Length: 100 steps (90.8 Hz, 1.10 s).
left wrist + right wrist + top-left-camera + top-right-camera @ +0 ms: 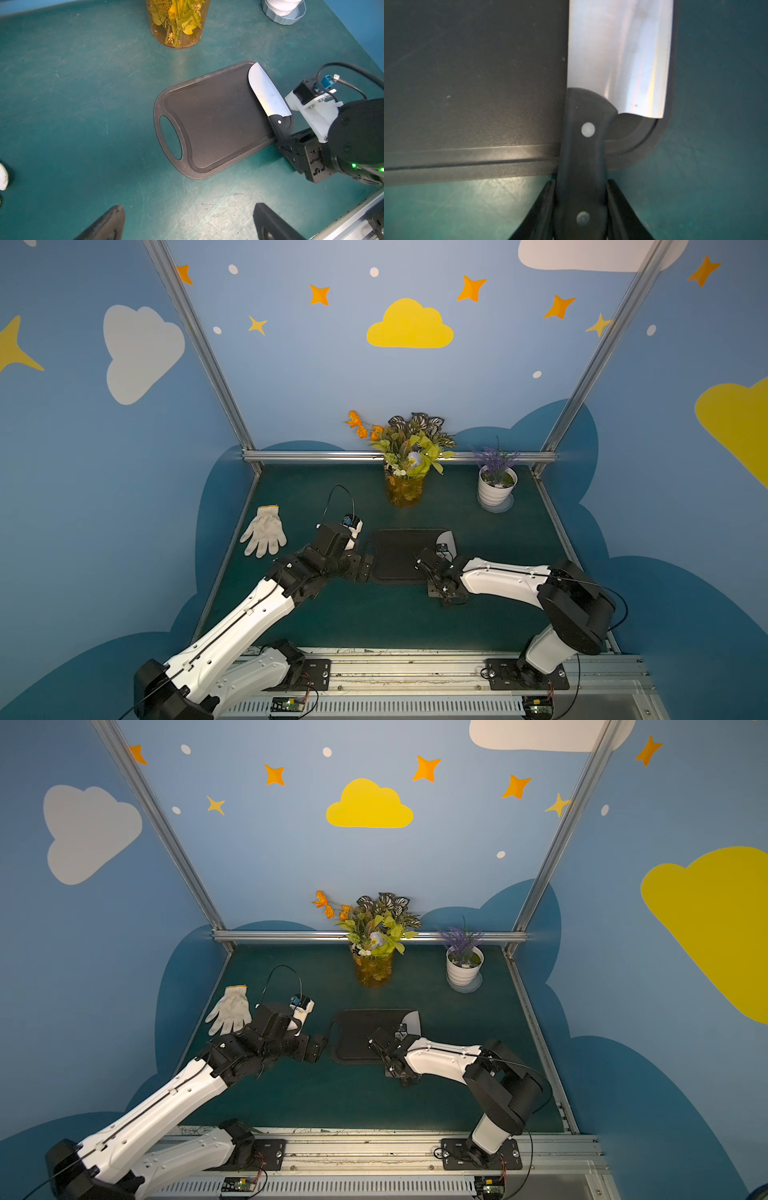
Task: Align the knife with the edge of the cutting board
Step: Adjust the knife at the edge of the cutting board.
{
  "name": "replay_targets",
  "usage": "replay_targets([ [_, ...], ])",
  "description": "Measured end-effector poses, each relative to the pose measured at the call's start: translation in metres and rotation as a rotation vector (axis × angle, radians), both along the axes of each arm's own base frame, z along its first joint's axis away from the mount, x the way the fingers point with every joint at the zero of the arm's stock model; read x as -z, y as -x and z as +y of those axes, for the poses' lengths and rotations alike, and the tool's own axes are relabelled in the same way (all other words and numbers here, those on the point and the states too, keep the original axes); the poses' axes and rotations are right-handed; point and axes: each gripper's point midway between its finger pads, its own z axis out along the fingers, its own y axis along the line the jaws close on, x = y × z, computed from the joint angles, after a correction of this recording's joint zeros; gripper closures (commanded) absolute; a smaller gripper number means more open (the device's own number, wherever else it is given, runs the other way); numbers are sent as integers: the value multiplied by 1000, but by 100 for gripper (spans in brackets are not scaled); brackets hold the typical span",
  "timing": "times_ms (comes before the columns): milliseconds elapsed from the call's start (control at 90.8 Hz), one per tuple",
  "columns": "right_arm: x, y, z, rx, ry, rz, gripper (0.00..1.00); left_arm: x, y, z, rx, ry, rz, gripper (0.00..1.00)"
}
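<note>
- In both top views the cutting board (392,560) (353,1038) lies flat mid-table. My right gripper (432,570) (388,1052) is down at its near right corner. Only the tip of the knife (449,540) (414,1020) shows, at the board's right end. My left gripper (365,568) (318,1046) sits just off the board's left end. A white glove (264,531), a vase of flowers (405,489) and a white plant pot (496,485) stand well clear of the board.
- From the left wrist, my left gripper (188,207) is spread wide over bare green table (83,104) and holds nothing. The knife (268,93) lies blade-flat on the board (218,116), along the short end opposite the handle slot. Its black handle reaches past the rim into my right gripper (287,142).
- From the right wrist, my right gripper (581,199) is clamped on the knife handle, one finger (544,207) pressed to each side. The knife blade (618,52) rests on the board (467,83), its outer side running close along the rim and nearly parallel to it. The handle crosses the groove and overhangs the table.
</note>
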Motion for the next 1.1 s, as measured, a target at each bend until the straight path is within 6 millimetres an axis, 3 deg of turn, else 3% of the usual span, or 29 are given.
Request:
replay_targets([
  [517, 0, 2, 1, 22, -26, -7, 71, 0, 0, 0, -1, -2, -2, 0],
  [914, 1, 6, 0, 18, -44, -14, 50, 0, -1, 2, -11, -11, -8, 0],
  [1101, 1, 7, -2, 17, -48, -14, 49, 0, -1, 3, -12, -12, -9, 0],
])
